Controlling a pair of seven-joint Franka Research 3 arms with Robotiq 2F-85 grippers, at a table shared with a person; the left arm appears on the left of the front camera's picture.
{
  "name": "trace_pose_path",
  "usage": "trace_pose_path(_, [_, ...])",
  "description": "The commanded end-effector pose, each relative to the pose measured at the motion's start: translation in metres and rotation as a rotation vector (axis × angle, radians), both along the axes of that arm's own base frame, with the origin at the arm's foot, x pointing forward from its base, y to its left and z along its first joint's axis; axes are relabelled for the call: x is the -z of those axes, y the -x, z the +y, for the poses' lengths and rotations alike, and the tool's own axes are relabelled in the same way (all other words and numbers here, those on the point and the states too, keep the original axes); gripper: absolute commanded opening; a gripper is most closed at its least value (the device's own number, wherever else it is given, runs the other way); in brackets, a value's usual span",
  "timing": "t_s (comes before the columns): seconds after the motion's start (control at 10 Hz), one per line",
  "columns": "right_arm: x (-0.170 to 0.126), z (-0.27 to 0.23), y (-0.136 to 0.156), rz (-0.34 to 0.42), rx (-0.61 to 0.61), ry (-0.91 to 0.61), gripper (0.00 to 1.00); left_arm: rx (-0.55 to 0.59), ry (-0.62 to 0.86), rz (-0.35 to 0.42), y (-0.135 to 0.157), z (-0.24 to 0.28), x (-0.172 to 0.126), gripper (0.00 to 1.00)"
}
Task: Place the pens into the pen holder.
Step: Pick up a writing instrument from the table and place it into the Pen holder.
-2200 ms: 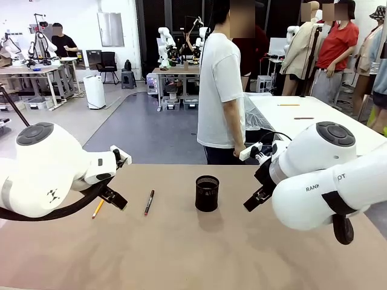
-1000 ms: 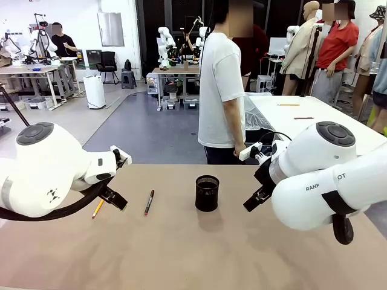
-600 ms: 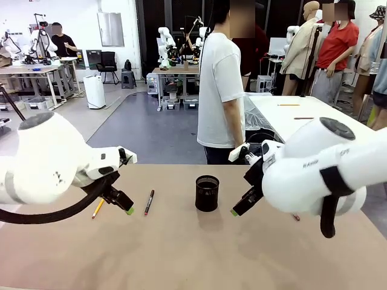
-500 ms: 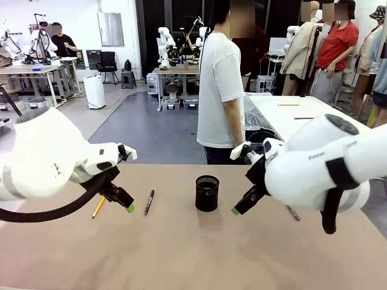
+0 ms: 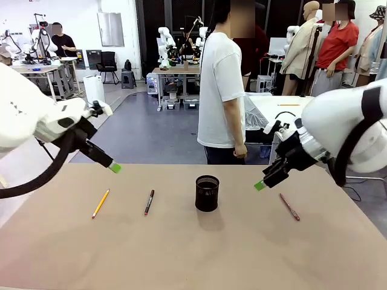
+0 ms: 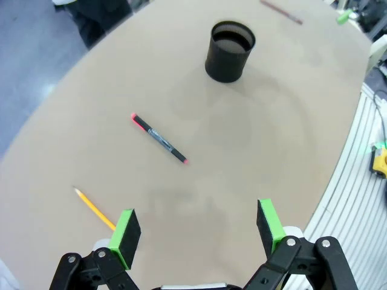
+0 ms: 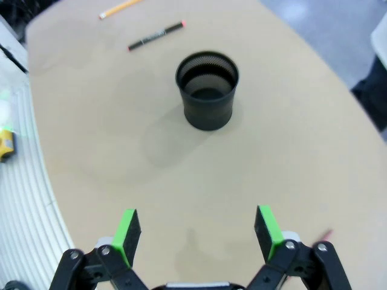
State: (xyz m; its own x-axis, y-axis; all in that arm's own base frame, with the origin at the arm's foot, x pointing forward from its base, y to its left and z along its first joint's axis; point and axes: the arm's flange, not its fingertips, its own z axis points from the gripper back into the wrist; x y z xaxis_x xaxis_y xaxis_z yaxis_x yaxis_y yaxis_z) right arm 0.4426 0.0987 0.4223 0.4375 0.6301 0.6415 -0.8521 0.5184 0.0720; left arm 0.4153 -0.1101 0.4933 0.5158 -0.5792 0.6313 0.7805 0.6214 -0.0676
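Observation:
The black mesh pen holder [image 5: 207,193] stands upright mid-table and looks empty from above [image 7: 207,90] [image 6: 229,51]. Left of it lie the dark pen with a red end [image 5: 149,202] [image 6: 160,139] and the orange-yellow pencil [image 5: 100,203] [image 6: 94,208]. On its right lies the pinkish-red pen [image 5: 289,206]. My left gripper [image 5: 113,167] [image 6: 199,226] hangs open and empty, high above the table's far left. Also open and empty, my right gripper [image 5: 259,185] [image 7: 198,232] hovers to the right of the holder, above the pinkish-red pen.
A person in a white T-shirt [image 5: 221,90] stands at the far edge behind the holder, hand at their side. The brown tabletop [image 5: 193,254] is bare in front. The rounded table edge [image 6: 347,157] shows in the left wrist view.
Both arms have risen. The pencil and the pinkish-red pen, partly hidden before, now lie in plain sight. The pens and holder have not moved.

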Motion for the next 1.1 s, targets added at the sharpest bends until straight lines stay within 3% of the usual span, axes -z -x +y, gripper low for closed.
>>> trace_pose_path(0.0, [0.023,-0.016,-0.046,0.015,-0.021,-0.073,1.00,0.083,0.038,-0.071,-0.006,0.015,0.007,1.00])
trace_pose_path(0.3, [0.019,-0.038,-0.071,0.011,0.046,-0.150,1.00,0.116,0.044,-0.115,-0.010,0.022,0.003,1.00])
trace_pose_path(0.4, [0.016,-0.037,-0.069,-0.001,0.162,-0.163,1.00,0.092,0.013,-0.133,-0.010,0.017,0.005,1.00])
trace_pose_path(0.5, [0.018,-0.039,-0.055,0.026,0.031,-0.133,1.00,0.086,0.026,-0.097,-0.004,0.020,-0.002,1.00])
trace_pose_path(1.0, [0.018,-0.039,-0.055,0.026,0.031,-0.133,1.00,0.086,0.026,-0.097,-0.004,0.020,-0.002,1.00])
